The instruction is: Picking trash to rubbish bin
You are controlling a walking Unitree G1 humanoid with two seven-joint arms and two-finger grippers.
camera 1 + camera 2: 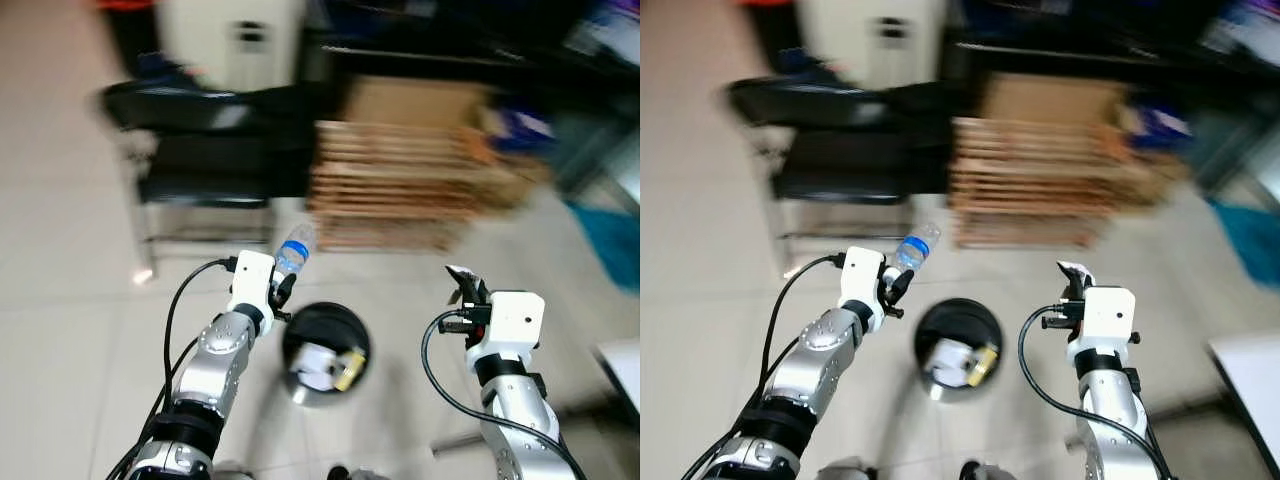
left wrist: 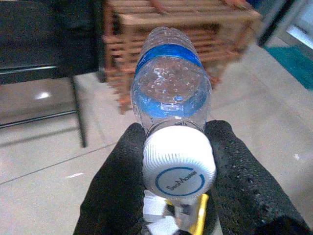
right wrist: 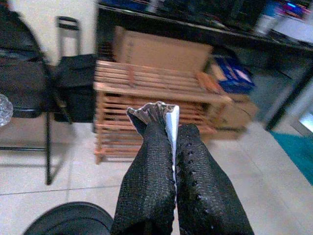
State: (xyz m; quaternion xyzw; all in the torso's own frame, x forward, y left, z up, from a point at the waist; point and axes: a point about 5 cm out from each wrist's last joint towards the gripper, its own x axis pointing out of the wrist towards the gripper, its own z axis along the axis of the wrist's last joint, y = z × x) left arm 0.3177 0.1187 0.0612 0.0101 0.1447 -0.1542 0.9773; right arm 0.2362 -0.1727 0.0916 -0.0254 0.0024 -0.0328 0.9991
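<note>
The left tool (image 1: 283,290) is squeezed tight on a clear plastic bottle (image 1: 294,250) with a blue band, holding it by the neck just under its white cap (image 2: 179,163), and the bottle sticks out past the fingers, up in the air just beyond the round black rubbish bin (image 1: 326,350) on the tiled floor (image 1: 70,300). The bin already has some scraps in it. The right tool (image 1: 466,290) is off to the right of the bin, and its fingers (image 3: 146,176) are pinched shut on a small crumpled wrapper (image 3: 155,113), with a stack of wooden slats (image 1: 395,185) farther back.
</note>
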